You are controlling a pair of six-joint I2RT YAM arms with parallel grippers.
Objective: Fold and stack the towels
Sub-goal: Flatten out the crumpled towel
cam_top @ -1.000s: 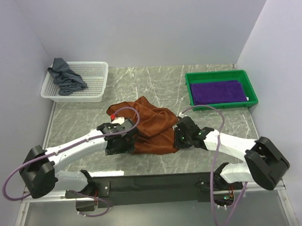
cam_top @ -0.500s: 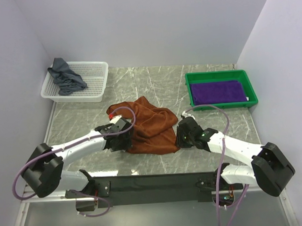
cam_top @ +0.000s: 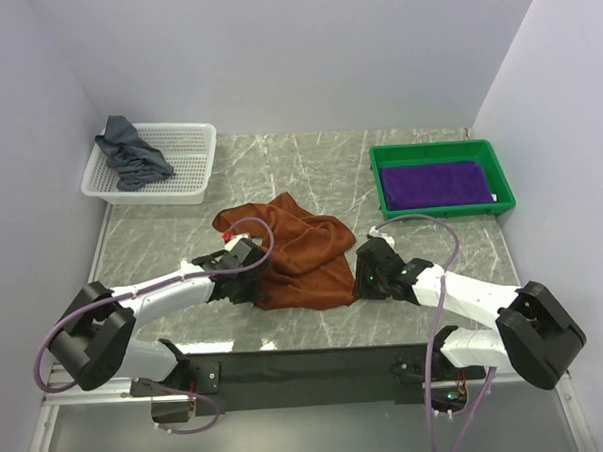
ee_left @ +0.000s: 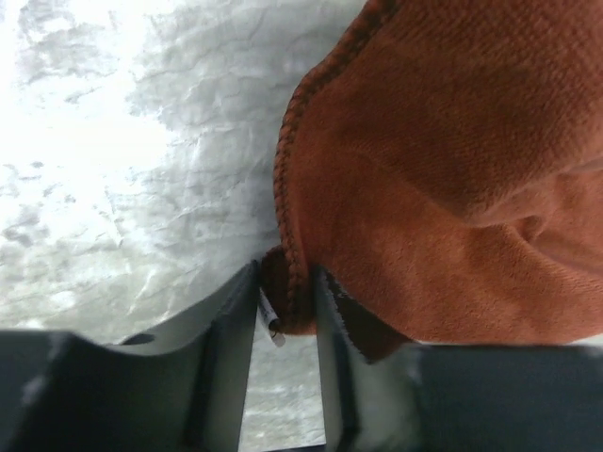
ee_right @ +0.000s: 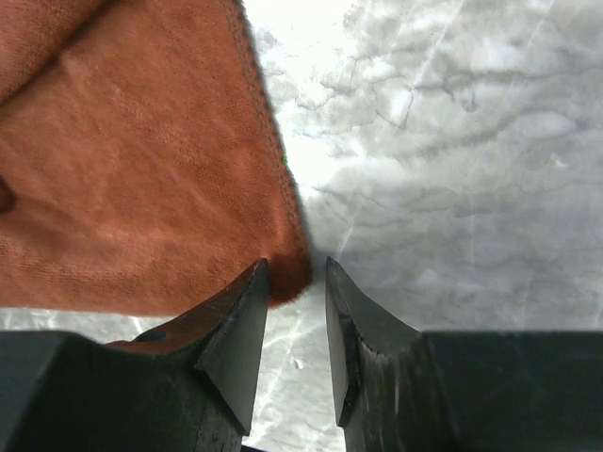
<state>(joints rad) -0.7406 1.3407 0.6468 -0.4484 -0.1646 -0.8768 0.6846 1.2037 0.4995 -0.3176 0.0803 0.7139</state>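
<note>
Step in hand: you are taking hold of the rust-brown towel (cam_top: 302, 248) by its two near corners, so that it can be spread flat before the first fold.
Where the towel is: crumpled at the centre of the top view on the marble table (cam_top: 172, 237), its near edge running between the two grippers.
Left gripper (ee_left: 287, 282): at the towel's lower-left corner; the hemmed corner fills the narrow slot between the fingers (ee_left: 226, 315), so it reads as still closing on the cloth.
Right gripper (ee_right: 295, 268): at the lower-right corner; the jaws stand narrowly apart with the corner tip just inside their mouth against one finger. It is not pinched yet.
Other towels: the purple towel (cam_top: 435, 183) lies flat in the green tray (cam_top: 433, 148) at the upper right; the grey-blue towel (cam_top: 128, 153) is heaped in the white basket (cam_top: 150, 193) at the upper left.
Progress, as a judgement: early, with one towel stacked, one in hand and one waiting.
Next move calls for: close both pinches first, then lift both corners together and draw them apart, evenly, to pull the bunched middle smooth.
Risk: a shallow right-hand bite may let that corner slip out once you pull.
</note>
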